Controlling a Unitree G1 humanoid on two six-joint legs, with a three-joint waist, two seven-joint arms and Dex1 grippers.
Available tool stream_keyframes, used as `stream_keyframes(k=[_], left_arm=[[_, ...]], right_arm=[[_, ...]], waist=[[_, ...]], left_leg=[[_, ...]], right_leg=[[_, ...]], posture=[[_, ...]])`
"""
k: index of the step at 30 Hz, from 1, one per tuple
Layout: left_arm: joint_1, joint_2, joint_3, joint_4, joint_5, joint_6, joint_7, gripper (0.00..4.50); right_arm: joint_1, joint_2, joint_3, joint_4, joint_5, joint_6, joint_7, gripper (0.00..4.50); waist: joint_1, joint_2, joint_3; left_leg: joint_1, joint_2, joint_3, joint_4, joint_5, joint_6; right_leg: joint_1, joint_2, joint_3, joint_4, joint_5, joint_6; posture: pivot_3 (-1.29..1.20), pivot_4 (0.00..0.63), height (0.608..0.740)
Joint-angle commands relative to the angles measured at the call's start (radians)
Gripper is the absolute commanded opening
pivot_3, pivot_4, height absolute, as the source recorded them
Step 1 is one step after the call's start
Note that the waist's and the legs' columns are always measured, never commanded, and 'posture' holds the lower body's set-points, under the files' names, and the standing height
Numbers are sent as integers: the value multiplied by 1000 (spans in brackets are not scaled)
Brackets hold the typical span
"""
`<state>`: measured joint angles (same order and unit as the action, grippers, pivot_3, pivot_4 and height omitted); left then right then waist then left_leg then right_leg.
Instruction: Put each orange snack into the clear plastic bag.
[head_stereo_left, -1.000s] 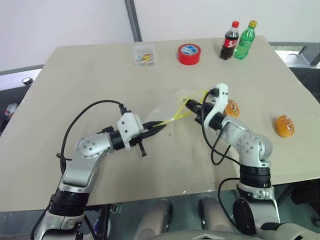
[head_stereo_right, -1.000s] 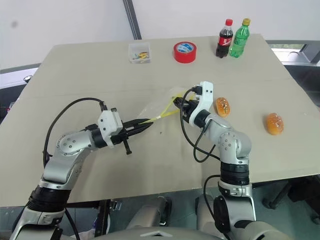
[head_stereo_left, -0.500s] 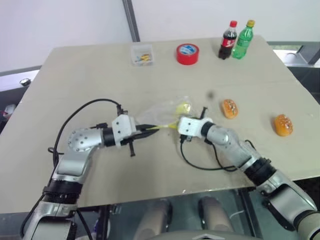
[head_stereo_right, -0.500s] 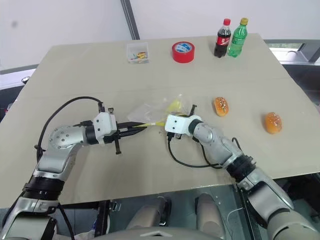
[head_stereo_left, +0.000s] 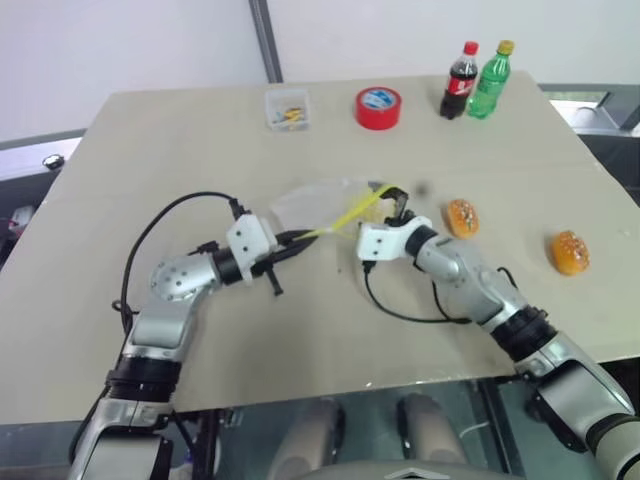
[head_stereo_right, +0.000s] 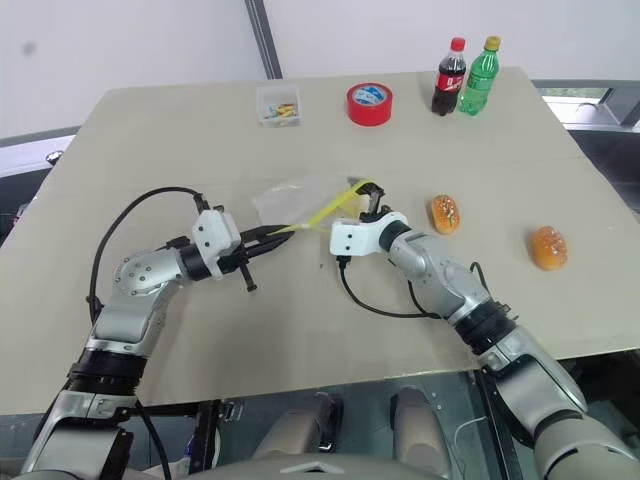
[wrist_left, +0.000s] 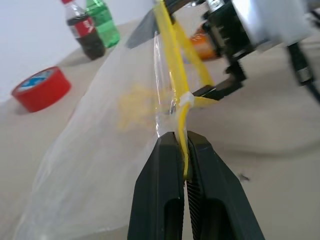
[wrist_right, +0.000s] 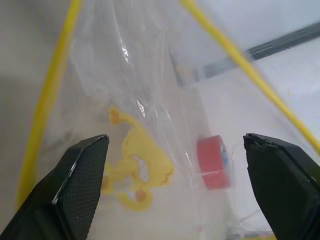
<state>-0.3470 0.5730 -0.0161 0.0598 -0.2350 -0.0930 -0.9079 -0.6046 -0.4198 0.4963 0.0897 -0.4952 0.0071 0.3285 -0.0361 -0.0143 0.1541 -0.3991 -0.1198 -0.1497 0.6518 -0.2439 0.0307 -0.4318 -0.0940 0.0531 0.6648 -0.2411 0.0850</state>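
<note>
While the left gripper (wrist_left: 183, 150) pinches the yellow strip of the clear plastic bag (head_stereo_left: 315, 203) between closed fingers, the right gripper (head_stereo_left: 397, 203) sits at the bag's mouth with its fingers (wrist_right: 80, 175) spread wide, holding nothing. Both orange snacks lie on the table (head_stereo_left: 180, 150) well apart from the bag: one (head_stereo_left: 461, 217) just beside the right arm, the other (head_stereo_left: 569, 251) near the table's right edge

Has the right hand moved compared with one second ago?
Yes. The right hand moved left, away from the nearer orange snack, and now stands open at the clear plastic bag.
</note>
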Motion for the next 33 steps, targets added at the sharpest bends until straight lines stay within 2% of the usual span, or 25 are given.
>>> stream_keyframes(k=[1,4,8,11,18,19,20,23,24,27,33], left_arm=[[-35,-24,19,-8,26,30,84,0],[-58,-49,20,4,33,50,122,0],[-84,-67,27,21,39,63,148,0],[-95,-80,23,19,34,72,157,0],[-69,-100,27,-46,-23,117,132,0],[-67,-100,27,-51,-28,123,130,0],[-65,-98,27,-55,-29,127,129,0],[-64,-95,29,-59,-34,133,124,0],[-65,-96,31,-58,-35,134,126,0],[-68,-99,33,-58,-40,138,133,0],[-58,-100,45,-81,-101,184,109,0]], right_arm=[[58,-48,-139,-186,155,113,167,4469],[118,-48,-246,-289,253,255,217,4469],[175,-30,-359,-316,307,422,198,4469],[178,50,-461,-216,356,551,101,4469],[123,129,-580,-43,449,602,15,4469],[120,130,-583,-35,456,605,13,3939],[117,132,-588,-27,465,607,10,3828],[113,131,-590,-16,483,603,2,2569],[113,127,-585,-13,481,592,-2,1929],[120,118,-572,-29,477,548,-2,755],[161,117,-509,-251,588,568,142,755]], waist=[[2,0,0],[2,0,0],[-2,0,0],[0,0,0],[-2,-1,-1],[-3,-1,-1],[-4,0,-1],[-5,0,-1],[-5,0,-1],[-4,0,-1],[-7,0,-1]], left_leg=[[0,0,0,0,0,0],[0,0,0,0,0,0],[0,1,0,0,0,0],[0,1,0,0,0,0],[0,0,1,0,0,0],[0,0,1,0,0,0],[0,0,1,0,0,0],[0,0,1,0,0,0],[0,0,1,0,0,0],[0,0,1,1,0,0],[0,0,1,0,0,0]], right_leg=[[0,0,0,0,0,0],[0,0,0,0,0,0],[0,0,0,0,0,0],[0,0,0,1,0,0],[0,0,1,1,0,0],[0,0,1,1,0,0],[0,0,1,1,0,0],[0,0,1,1,0,0],[0,0,1,1,0,0],[0,0,1,1,0,0],[0,0,1,1,0,0]], posture=[[0,150,713],[0,150,713],[0,150,713],[0,150,713],[0,150,713],[0,150,713],[0,150,713],[0,150,713],[0,150,713],[0,150,713],[0,150,713]])
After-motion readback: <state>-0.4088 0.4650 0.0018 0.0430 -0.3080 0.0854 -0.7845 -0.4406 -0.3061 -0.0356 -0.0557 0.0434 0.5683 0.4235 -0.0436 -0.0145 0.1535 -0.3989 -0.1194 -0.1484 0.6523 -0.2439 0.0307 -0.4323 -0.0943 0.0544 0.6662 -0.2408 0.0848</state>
